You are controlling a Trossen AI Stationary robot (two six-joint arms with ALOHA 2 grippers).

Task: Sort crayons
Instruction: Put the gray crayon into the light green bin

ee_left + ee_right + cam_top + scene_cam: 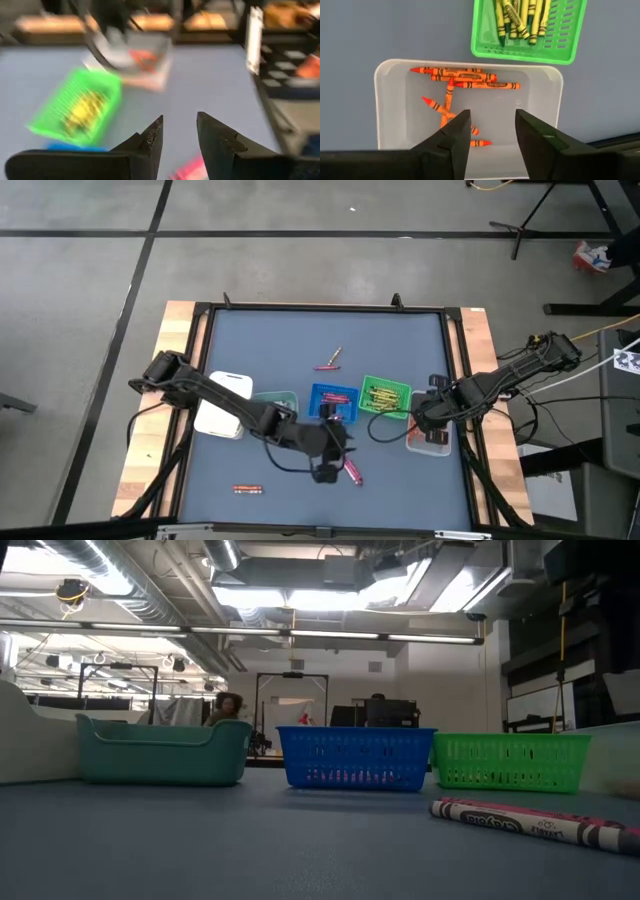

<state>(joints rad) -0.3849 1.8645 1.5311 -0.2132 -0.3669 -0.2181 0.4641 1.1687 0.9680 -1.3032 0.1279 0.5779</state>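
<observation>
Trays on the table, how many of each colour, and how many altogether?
White tray: 1
Teal tray: 1
Blue tray: 1
Green tray: 1
Clear tray: 1
Total: 5

Both arms are dark, near black, built of slim jointed segments with bulkier joint housings. Black cables run loose along the left arm (pixel 215 392) and loop beside its forearm. The right arm (pixel 500 380) carries black cabling, with a yellow lead running off near its base. The left gripper (pixel 179 142) has two dark, matte fingers (pixel 151 140), wedge-shaped, with finely ridged inner faces. The right gripper (pixel 492 137) has fingers (pixel 457 131) of the same dark, angular form, smooth-sided with a faint sheen. No markings or screws can be made out.
</observation>
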